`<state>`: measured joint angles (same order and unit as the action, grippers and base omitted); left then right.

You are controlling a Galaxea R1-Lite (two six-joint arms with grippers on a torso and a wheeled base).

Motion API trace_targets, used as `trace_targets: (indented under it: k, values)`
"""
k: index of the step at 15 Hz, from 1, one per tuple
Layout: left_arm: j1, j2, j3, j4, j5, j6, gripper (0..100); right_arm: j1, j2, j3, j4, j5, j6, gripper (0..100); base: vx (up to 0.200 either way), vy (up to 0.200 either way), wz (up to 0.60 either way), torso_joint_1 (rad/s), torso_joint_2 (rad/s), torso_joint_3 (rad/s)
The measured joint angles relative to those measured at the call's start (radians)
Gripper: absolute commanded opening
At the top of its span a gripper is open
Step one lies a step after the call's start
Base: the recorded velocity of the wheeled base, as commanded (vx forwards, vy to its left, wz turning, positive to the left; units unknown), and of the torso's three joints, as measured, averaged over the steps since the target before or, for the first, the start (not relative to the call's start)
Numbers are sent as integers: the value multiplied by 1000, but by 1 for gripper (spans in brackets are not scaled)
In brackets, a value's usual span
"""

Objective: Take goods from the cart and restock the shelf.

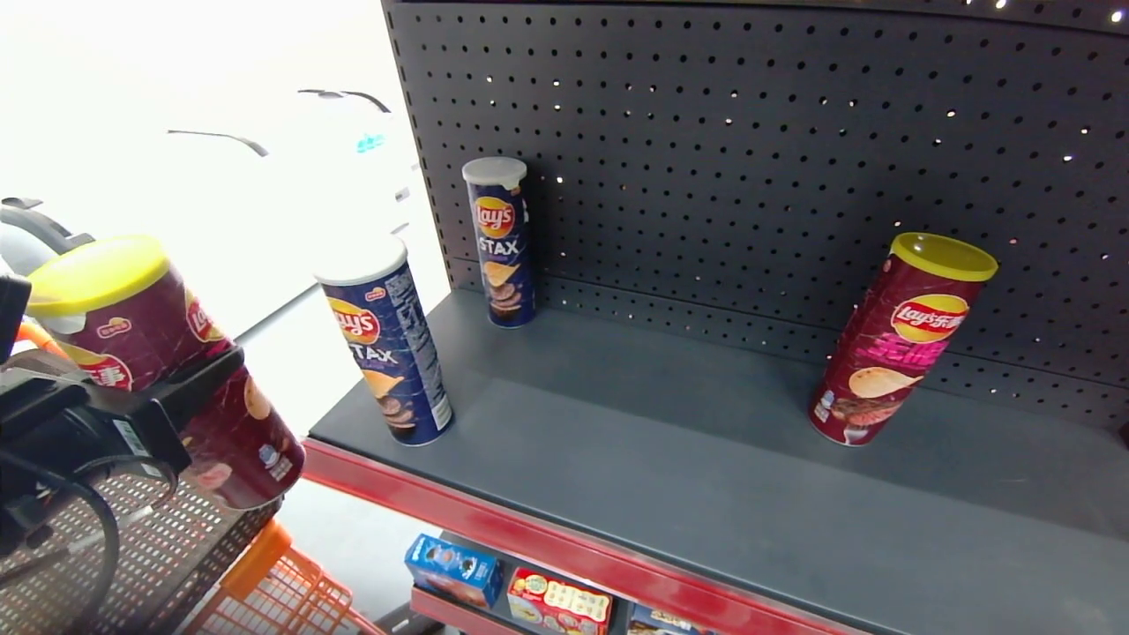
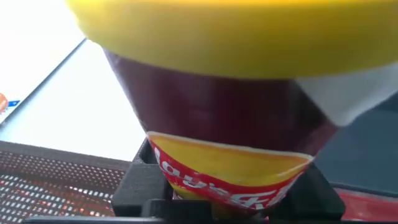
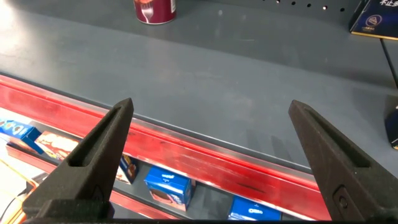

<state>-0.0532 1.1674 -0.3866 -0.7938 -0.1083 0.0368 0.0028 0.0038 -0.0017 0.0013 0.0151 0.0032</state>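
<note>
Held can: your left pincer [image 1: 176, 397] is clamped round the middle of a red can [image 1: 115, 326] with a yellow lid. The can leans over and hangs just off the left end of the shelf [image 1: 635, 459], above the mesh of the cart [image 1: 256, 564]. It has not reached the shelf board.

Right pincer: your right pincer [image 3: 210, 106] has its jaws wide apart and grips nothing. It hovers in front of the shelf's red front edge, facing a bare stretch of board.

On the shelf: three cans stand upright. The front blue can [image 1: 388, 353] is near the left front corner. The back blue can [image 1: 500, 242] stands behind it against the pegboard [image 1: 750, 132]. The second red can [image 1: 900, 344] is well apart from them on the right.

Progress: you look to be partway through. The pick from the cart is done for this can; carrying it over and setting it down remain.

Left to do: much of the board between the blue cans and the second red can is bare, so more cans would fit there. You cannot see what the cart holds beneath the arm.

Below: small boxes [image 1: 454, 569] sit on the lower shelf, untouched.
</note>
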Motion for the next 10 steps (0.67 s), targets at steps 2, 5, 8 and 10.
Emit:
trace_targets:
  k: [2, 5, 8, 10]
  values:
    - [-65, -26, -4, 8, 0, -1, 0, 0, 0, 0, 0, 0, 0, 100, 0, 0, 0, 0, 0, 0]
    - [-156, -51, 3, 11, 10, -2, 0, 0, 0, 0, 0, 0, 0, 100, 0, 0, 0, 0, 0, 0]
    - [-212, -91, 21, 20, 15, -2, 0, 0, 0, 0, 0, 0, 0, 100, 0, 0, 0, 0, 0, 0]
    - [-288, -103, 22, 22, 14, -8, 0, 0, 0, 0, 0, 0, 0, 100, 0, 0, 0, 0, 0, 0]
